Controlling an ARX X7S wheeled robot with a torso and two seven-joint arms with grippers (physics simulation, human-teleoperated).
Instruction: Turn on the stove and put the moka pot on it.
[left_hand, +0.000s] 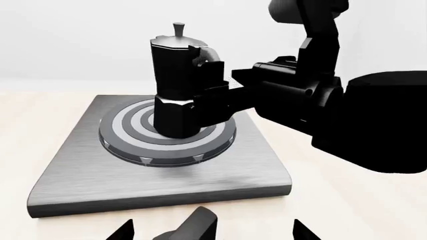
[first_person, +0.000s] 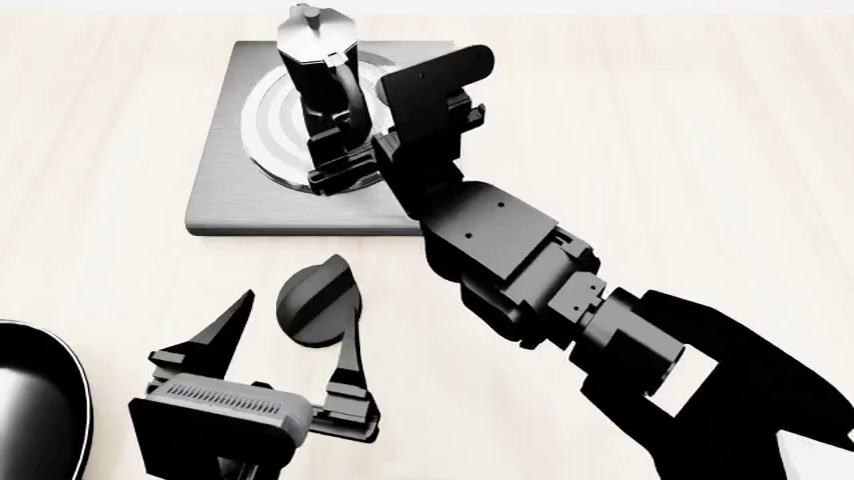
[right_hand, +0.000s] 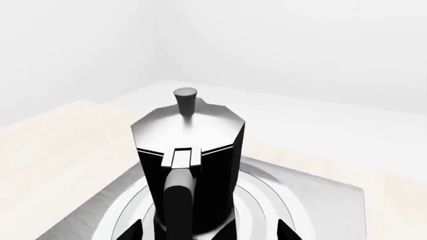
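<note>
The moka pot, black below and silver above, stands upright on the burner rings of the grey stove. My right gripper is at the pot's handle side. Its fingers are open on either side of the lower body, with a gap showing on each side. The round black knob lies on the table in front of the stove. My left gripper is open with the knob between its spread fingers.
A black frying pan shows at the near left edge of the head view. My right arm reaches diagonally across the light wooden table from the near right. A white wall rises behind the table.
</note>
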